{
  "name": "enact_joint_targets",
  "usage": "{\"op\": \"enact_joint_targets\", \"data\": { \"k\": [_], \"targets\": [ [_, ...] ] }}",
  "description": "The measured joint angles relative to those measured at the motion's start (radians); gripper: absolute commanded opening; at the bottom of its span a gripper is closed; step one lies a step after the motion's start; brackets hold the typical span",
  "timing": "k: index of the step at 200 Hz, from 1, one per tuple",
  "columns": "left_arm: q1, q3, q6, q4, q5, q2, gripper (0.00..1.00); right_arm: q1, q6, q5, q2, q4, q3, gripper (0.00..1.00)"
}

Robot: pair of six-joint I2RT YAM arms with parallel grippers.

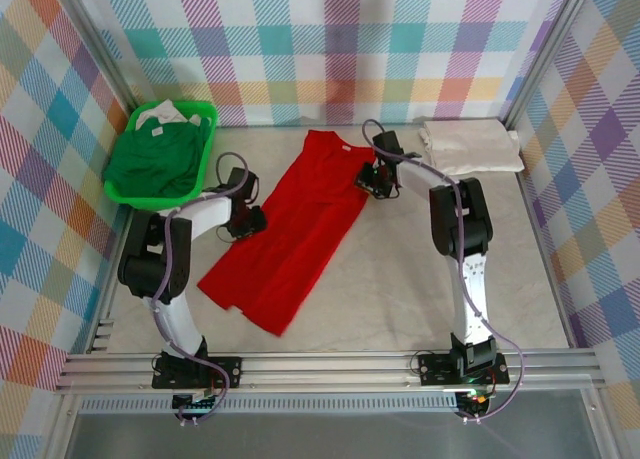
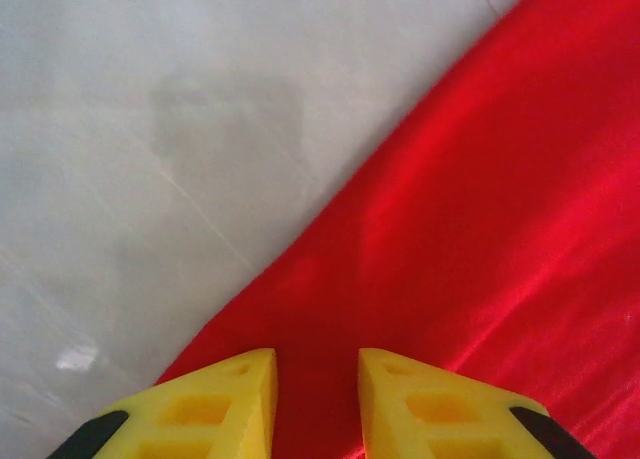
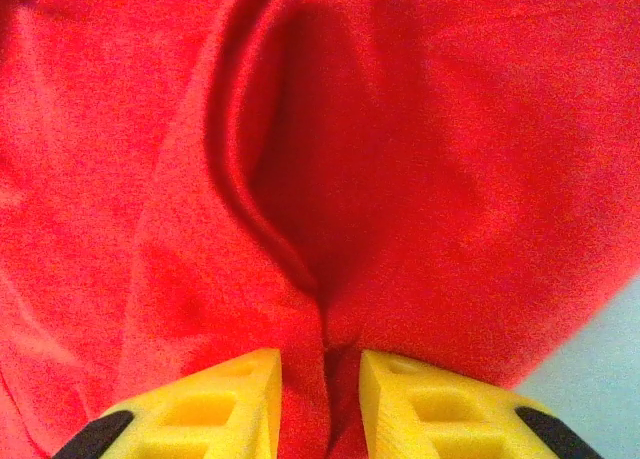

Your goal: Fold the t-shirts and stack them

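The bright red t-shirt (image 1: 300, 229) lies slantwise in the middle of the table, folded into a long narrow strip. My left gripper (image 1: 252, 219) sits at its left edge, and in the left wrist view the red cloth (image 2: 480, 229) runs between the yellow fingers (image 2: 318, 399), which are parted over it. My right gripper (image 1: 370, 184) is at the shirt's upper right, where red cloth (image 3: 420, 179) bunches in a crease between its jaws (image 3: 320, 399). A folded cream-white t-shirt (image 1: 470, 146) rests at the back right. The dark green t-shirt (image 1: 150, 159) is in the basket.
The bright green plastic basket (image 1: 160, 194) stands at the back left, with a bit of white cloth (image 1: 165, 114) at its far end. Plaid walls and metal rails enclose the table. Bare tabletop (image 2: 150, 129) lies left of the red shirt's edge.
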Motion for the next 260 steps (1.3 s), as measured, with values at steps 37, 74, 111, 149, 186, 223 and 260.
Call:
{"op": "enact_joint_targets", "data": {
  "k": [37,74,111,149,186,223,260],
  "targets": [
    [-0.09,-0.021,-0.064,-0.003,0.026,-0.04,0.31,-0.016,-0.012,-0.008,0.126,-0.058,0.224,0.3],
    [-0.095,0.016,-0.078,-0.037,0.0,-0.088,0.32,-0.019,-0.032,-0.008,0.101,-0.101,0.219,0.35],
    [-0.084,0.105,-0.06,-0.044,-0.019,-0.067,0.32,-0.014,-0.062,-0.016,-0.134,-0.114,-0.011,0.37],
    [-0.066,0.251,-0.018,-0.048,-0.039,0.075,0.3,0.051,-0.075,-0.016,-0.426,-0.079,-0.256,0.36],
    [-0.063,0.302,0.005,-0.048,-0.046,0.166,0.29,0.15,-0.062,-0.024,-0.417,-0.037,-0.352,0.33],
    [-0.063,0.239,0.0,-0.006,-0.028,0.17,0.29,0.154,-0.052,-0.023,-0.249,-0.026,-0.308,0.32],
    [-0.064,0.059,-0.053,0.089,0.005,0.067,0.29,0.14,-0.054,0.003,-0.116,-0.05,-0.153,0.32]
  ]
}}
